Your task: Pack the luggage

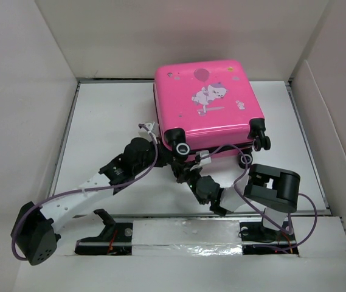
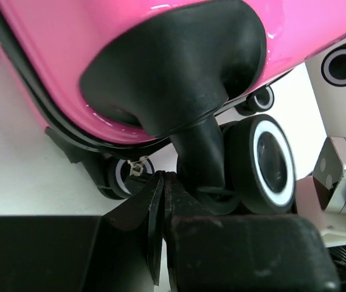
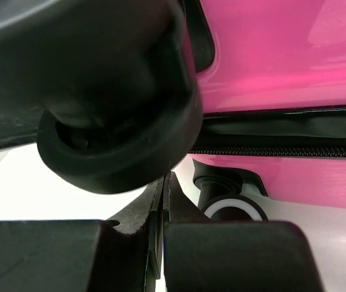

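The pink luggage (image 1: 206,100) lies flat at the back middle of the table, lid down, cartoon print up, black wheels toward me. My left gripper (image 1: 171,155) is shut and empty at its near left corner; in the left wrist view the tips (image 2: 163,176) touch the black fork of a white-ringed wheel (image 2: 270,161) under the pink shell (image 2: 100,36). My right gripper (image 1: 183,171) is shut and empty just below that corner; in the right wrist view its tips (image 3: 163,179) sit under a black wheel (image 3: 118,134), beside the shell (image 3: 282,55) and its zip seam (image 3: 282,150).
White walls (image 1: 20,121) box in the table on the left, back and right. A foil-taped strip (image 1: 185,234) runs along the near edge between the arm bases. A metal zip pull (image 2: 137,165) hangs by the far left wheel.
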Available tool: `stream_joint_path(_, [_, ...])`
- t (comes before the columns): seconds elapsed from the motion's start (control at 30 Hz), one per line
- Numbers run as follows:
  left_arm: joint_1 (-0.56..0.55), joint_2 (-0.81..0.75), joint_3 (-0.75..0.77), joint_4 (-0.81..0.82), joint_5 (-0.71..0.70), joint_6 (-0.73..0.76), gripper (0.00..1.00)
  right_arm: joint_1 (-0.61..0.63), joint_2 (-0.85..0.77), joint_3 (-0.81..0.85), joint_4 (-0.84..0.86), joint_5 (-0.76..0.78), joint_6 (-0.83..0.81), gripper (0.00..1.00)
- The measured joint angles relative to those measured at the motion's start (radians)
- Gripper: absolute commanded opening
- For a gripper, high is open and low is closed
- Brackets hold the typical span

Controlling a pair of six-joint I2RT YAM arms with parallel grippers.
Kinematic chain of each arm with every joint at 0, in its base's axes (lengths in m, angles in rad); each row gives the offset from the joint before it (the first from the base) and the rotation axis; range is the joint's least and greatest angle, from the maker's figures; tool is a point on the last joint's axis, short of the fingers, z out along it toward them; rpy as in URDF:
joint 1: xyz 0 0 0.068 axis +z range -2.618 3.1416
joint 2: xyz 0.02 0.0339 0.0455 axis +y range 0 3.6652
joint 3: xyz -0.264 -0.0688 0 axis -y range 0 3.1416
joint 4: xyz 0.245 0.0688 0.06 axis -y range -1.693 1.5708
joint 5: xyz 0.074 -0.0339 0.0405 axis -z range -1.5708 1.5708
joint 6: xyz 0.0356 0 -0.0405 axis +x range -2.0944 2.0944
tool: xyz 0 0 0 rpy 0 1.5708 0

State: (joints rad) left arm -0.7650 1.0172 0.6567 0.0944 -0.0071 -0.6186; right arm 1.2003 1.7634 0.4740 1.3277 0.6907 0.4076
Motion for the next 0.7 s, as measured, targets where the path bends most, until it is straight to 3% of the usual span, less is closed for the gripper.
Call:
stream_joint_path(0.37, [-0.013,0.106,0.090,-0.043,0.024,0.017,0.01,0.014,0.051,0.098,-0.031,0.008,-0.048,0.00])
stream_joint_path(0.53, [0.007,0.182,0.194,-0.165,-0.006,0.036,0.00,0.039,0.169,0.239,-0.016,0.130,-0.118,0.00])
stream_joint_path(0.6, [0.020,0.202,0.217,-0.198,-0.026,0.037,0.00,0.038,0.225,0.294,-0.005,0.168,-0.133,0.07])
stream_joint_path(0.63, [0.024,0.204,0.221,-0.204,-0.032,0.038,0.00,0.037,0.248,0.315,0.006,0.176,-0.136,0.17])
stream_joint_path(0.67, [0.025,0.203,0.222,-0.208,-0.034,0.040,0.00,0.037,0.257,0.322,0.015,0.178,-0.138,0.36])
stream_joint_path(0.7, [0.025,0.200,0.223,-0.211,-0.034,0.044,0.00,0.038,0.258,0.322,0.021,0.165,-0.136,0.36])
